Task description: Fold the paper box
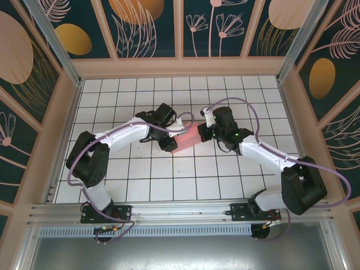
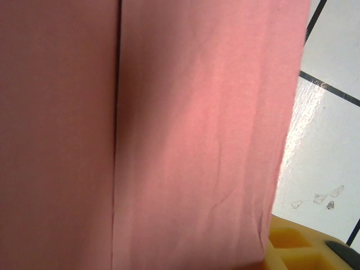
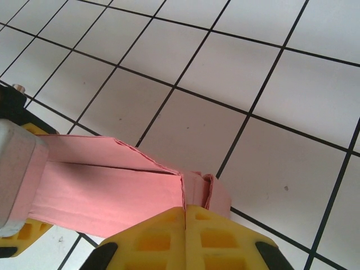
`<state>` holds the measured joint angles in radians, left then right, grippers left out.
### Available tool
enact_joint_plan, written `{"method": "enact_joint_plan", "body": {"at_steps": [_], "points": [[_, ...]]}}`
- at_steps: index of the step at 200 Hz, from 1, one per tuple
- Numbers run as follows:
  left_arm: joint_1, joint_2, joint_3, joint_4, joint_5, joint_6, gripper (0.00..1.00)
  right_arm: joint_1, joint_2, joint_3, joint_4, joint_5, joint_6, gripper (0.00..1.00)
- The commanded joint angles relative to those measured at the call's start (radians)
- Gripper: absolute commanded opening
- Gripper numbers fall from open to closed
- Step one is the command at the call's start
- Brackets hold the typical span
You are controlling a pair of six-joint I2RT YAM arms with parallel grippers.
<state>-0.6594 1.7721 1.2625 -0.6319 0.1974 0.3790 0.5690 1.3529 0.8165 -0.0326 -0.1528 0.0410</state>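
The paper box (image 1: 187, 139) is a pink, partly folded card held between both grippers near the middle of the tiled floor. My right gripper (image 1: 201, 134) is at its right end. In the right wrist view its yellow fingers (image 3: 163, 239) are pressed together, and the right gripper (image 3: 184, 209) pinches the folded layers at the end of the paper box (image 3: 112, 191). My left gripper (image 1: 171, 138) is at the left end, and its yellow fingers straddle the card on both sides. Pink card (image 2: 197, 140) covers the left wrist view, with one yellow finger (image 2: 295, 247) at its right edge.
White tiles with black grid lines (image 1: 225, 95) surround the box on all sides. Wooden walls (image 1: 180, 67) and metal posts frame the floor. Both arms reach in from the near rail (image 1: 180, 211).
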Motion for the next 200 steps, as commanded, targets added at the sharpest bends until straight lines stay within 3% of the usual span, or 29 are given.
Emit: {"method": "enact_joint_plan", "body": {"at_steps": [1,81,98,131,171,200], "points": [[0.004,0.043,-0.005,-0.01,-0.038,-0.039,0.44,0.019,-0.036,-0.039,0.056,0.015,0.012,0.0],[0.003,0.055,-0.003,-0.002,-0.058,-0.043,0.47,0.006,-0.037,-0.091,0.123,-0.008,-0.053,0.0],[0.003,0.055,-0.003,0.006,-0.05,-0.048,0.54,0.005,-0.037,-0.103,0.137,-0.004,-0.052,0.0],[0.004,0.047,-0.008,0.02,-0.067,-0.051,0.55,0.005,-0.048,-0.093,0.133,0.01,-0.051,0.0],[0.004,0.006,-0.007,0.047,-0.063,-0.085,0.76,0.005,-0.048,-0.095,0.135,0.018,-0.055,0.0],[0.003,-0.048,-0.041,0.117,-0.078,-0.132,0.99,0.007,-0.051,-0.099,0.131,0.029,-0.059,0.0]]}}
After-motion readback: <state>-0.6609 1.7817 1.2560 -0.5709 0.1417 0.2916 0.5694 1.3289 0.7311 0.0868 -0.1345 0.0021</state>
